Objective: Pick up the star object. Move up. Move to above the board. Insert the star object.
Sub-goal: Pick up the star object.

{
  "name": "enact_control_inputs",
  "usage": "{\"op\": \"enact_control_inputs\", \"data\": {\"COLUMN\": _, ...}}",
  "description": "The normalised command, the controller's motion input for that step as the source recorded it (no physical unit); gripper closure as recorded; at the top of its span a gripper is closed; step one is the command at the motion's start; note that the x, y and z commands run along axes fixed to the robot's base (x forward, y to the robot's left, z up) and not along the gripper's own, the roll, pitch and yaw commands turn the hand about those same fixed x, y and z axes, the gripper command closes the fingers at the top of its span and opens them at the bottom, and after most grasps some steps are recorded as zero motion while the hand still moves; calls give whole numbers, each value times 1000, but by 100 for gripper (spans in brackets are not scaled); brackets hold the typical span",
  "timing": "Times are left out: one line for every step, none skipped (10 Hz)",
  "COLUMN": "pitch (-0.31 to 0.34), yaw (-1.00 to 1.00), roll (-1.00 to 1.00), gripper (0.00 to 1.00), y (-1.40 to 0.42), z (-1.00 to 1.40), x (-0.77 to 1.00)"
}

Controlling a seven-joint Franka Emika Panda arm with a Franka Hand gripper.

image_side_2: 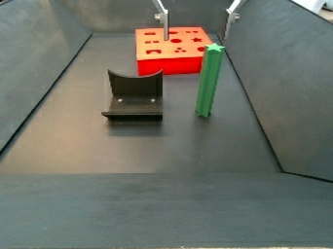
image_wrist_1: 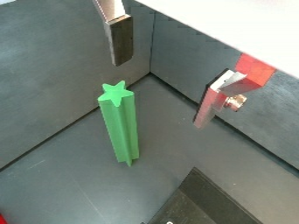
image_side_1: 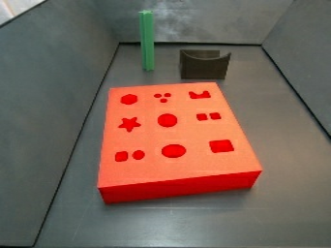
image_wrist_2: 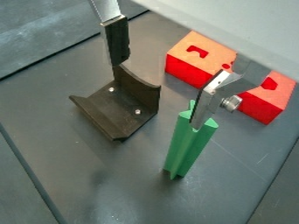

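Observation:
The star object [image_wrist_1: 119, 122] is a tall green peg with a star-shaped top, standing upright on the dark floor. It shows in both side views [image_side_1: 147, 41] [image_side_2: 209, 81] and in a wrist view [image_wrist_2: 187, 149]. The board [image_side_1: 175, 131] is a flat red block with shaped holes, also seen in a side view [image_side_2: 176, 49] and partly in both wrist views [image_wrist_2: 201, 59] [image_wrist_1: 254, 70]. The gripper [image_wrist_1: 167, 70] [image_wrist_2: 165, 70] is open and empty, above the peg's top. Only its fingertips [image_side_2: 235, 10] show in a side view.
The fixture [image_wrist_2: 121, 105], a dark bracket on a base plate, stands on the floor beside the peg [image_side_2: 134, 95] [image_side_1: 203, 63]. Grey walls enclose the floor, and the peg stands near a corner [image_wrist_1: 146, 74].

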Motion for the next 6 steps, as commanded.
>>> {"op": "enact_control_inputs", "data": {"pitch": -124, "yaw": 0, "roll": -34, "gripper": 0, "y": 37, "z": -186, "x": 0}}
{"op": "enact_control_inputs", "data": {"pitch": -10, "yaw": 0, "roll": 0, "gripper": 0, "y": 0, "z": 0, "x": 0}}
{"op": "enact_control_inputs", "data": {"pitch": -159, "yaw": -109, "roll": 257, "gripper": 0, "y": -569, "z": -486, "x": -329}}
{"op": "enact_control_inputs", "data": {"pitch": -151, "yaw": -46, "roll": 244, "gripper": 0, "y": -440, "z": -574, "x": -291}}
{"op": "enact_control_inputs", "data": {"pitch": -71, "yaw": -11, "roll": 181, "gripper": 0, "y": -280, "z": -591, "x": -231}}
{"op": "enact_control_inputs", "data": {"pitch": -101, "yaw": 0, "roll": 57, "gripper": 0, "y": 0, "z": -637, "x": -357}}
